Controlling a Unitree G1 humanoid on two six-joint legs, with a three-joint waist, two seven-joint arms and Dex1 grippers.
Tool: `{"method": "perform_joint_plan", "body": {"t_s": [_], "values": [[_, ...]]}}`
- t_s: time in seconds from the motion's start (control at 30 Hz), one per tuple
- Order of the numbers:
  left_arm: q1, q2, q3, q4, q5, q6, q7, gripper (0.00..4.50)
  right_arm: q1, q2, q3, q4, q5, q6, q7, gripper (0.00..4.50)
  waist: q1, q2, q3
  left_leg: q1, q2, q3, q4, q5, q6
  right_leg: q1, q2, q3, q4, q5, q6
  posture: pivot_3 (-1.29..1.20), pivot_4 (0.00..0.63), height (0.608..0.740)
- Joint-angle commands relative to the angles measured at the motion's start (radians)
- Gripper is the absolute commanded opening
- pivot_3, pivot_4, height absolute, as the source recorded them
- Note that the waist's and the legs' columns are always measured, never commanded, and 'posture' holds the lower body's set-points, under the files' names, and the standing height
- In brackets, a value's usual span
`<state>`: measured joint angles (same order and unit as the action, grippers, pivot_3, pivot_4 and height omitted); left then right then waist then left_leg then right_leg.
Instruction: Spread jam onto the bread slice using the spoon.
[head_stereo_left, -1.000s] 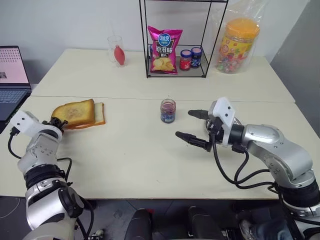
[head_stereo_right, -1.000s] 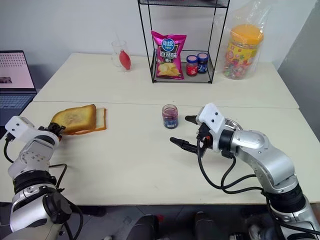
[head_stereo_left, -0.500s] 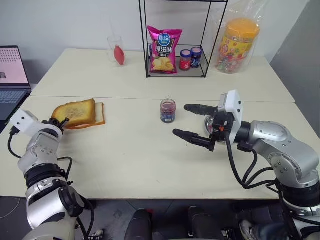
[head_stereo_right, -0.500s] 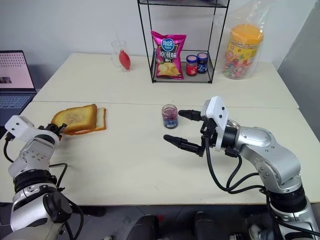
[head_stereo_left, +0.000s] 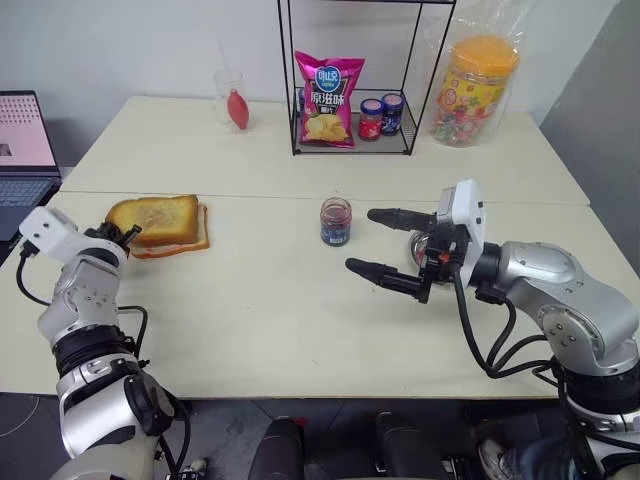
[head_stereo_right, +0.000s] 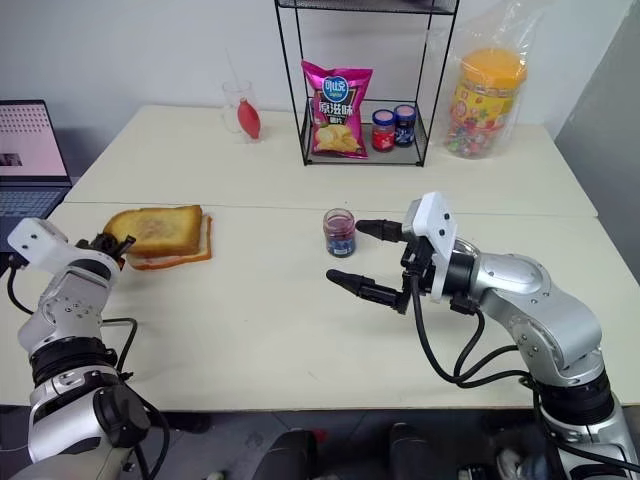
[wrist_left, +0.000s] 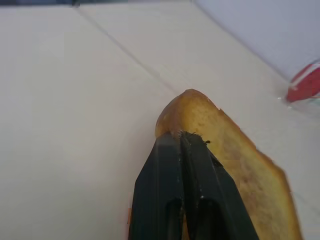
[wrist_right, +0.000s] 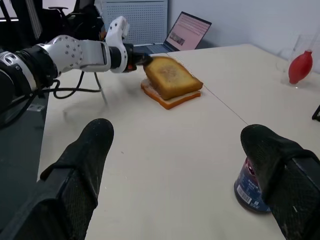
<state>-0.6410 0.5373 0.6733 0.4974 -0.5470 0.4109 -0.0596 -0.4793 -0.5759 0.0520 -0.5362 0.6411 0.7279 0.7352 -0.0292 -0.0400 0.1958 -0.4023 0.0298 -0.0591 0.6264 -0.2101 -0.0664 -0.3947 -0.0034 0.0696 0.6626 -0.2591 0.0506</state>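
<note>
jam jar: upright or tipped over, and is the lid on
Upright: the jam jar stands on its base on the table, near the open right gripper. No lid is on.

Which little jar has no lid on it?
The jam jar standing alone mid-table, by the right gripper. The two on the wire rack wear lids, both blue.

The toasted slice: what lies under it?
Under the toasted slice, gripped at its corner by the left gripper, lies a thinner pale slice on the table. Only the pale slice's edges show; its top face is covered.
</note>
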Motion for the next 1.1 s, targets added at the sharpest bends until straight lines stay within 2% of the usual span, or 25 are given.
{"method": "perform_joint_plan", "body": {"t_s": [0.03, 0.2, 0.5, 0.6, 0.7, 0.77, 0.83, 0.97, 1.1], "values": [[0.026, -0.017, -0.011, -0.272, -0.104, 0.083, -0.03, 0.03, 0.014, -0.018, -0.047, -0.041, 0.01, -0.019, -0.008, 4.5, 0.0, 0.0, 0.0, 0.0, 0.0, 0.0, 0.0, 0.0, 0.0, 0.0, 0.0, 0.0, 0.0, 0.0, 0.0, 0.0, 0.15, 0.74], [0.085, 0.023, -0.003, -0.495, -0.389, 0.366, -0.161, 0.03, 0.039, -0.032, -0.065, -0.045, 0.013, -0.025, -0.006, 4.5, -0.003, 0.0, 0.0, -0.001, 0.0, 0.0, 0.0, 0.0, 0.0, 0.0, -0.001, 0.0, -0.001, 0.0, 0.0, 0.0, 0.15, 0.74], [0.167, 0.193, -0.017, -0.551, -0.704, 0.741, -0.337, 0.03, 0.069, -0.075, -0.114, -0.062, 0.053, -0.004, 0.008, 4.5, -0.012, -0.001, 0.001, 0.0, 0.0, 0.0, 0.0, 0.0, 0.0, -0.001, 0.001, 0.0, 0.0, -0.001, -0.001, 0.0, 0.15, 0.74], [0.201, 0.254, -0.137, -0.6, -0.812, 0.912, -0.473, 0.03, 0.145, -0.155, -0.187, -0.107, 0.118, 0.039, 0.056, 4.5, -0.008, -0.001, 0.002, -0.001, 0.0, 0.0, 0.0, 0.0, 0.0, -0.001, 0.0, 0.0, -0.001, -0.001, -0.001, 0.0, 0.15, 0.74], [0.244, 0.327, -0.349, -0.68, -0.718, 0.931, -0.649, 0.03, 0.211, -0.224, -0.245, -0.151, 0.199, 0.076, 0.099, 4.5, -0.001, 0.0, 0.002, -0.003, -0.001, 0.0, -0.001, -0.001, 0.0, -0.002, -0.001, 0.0, -0.002, -0.002, -0.002, 0.0, 0.15, 0.74], [0.22, 0.329, -0.456, -0.636, -0.632, 0.882, -0.726, 0.03, 0.252, -0.262, -0.275, -0.179, 0.224, 0.075, 0.121, 4.5, -0.001, 0.001, 0.002, -0.003, -0.001, 0.001, -0.002, -0.001, 0.0, -0.004, -0.001, 0.001, -0.002, -0.002, -0.002, 0.0, 0.15, 0.74], [0.179, 0.319, -0.527, -0.58, -0.575, 0.843, -0.794, 0.03, 0.288, -0.298, -0.293, -0.202, 0.232, 0.073, 0.135, 4.5, -0.001, 0.001, 0.003, -0.003, 0.0, 0.001, -0.001, 0.0, 0.0, -0.005, -0.001, 0.001, 0.0, -0.006, -0.009, 0.0, 0.15, 0.74], [0.086, 0.314, -0.582, -0.567, -0.581, 0.866, -0.9, 0.03, 0.346, -0.319, -0.324, -0.235, 0.236, 0.062, 0.112, 4.5, -0.007, 0.001, 0.003, -0.004, 0.002, 0.003, -0.001, 0.0, 0.0, -0.008, 0.001, 0.001, 0.001, -0.005, -0.011, 0.0, 0.15, 0.74], [0.049, 0.317, -0.596, -0.564, -0.575, 0.894, -0.94, 0.03, 0.383, -0.32, -0.351, -0.257, 0.25, 0.064, 0.083, 4.5, -0.006, 0.001, 0.003, -0.008, 0.001, 0.003, 0.0, 0.0, 0.0, -0.011, 0.001, 0.001, 0.001, -0.005, -0.009, 0.0, 0.15, 0.74]]}}
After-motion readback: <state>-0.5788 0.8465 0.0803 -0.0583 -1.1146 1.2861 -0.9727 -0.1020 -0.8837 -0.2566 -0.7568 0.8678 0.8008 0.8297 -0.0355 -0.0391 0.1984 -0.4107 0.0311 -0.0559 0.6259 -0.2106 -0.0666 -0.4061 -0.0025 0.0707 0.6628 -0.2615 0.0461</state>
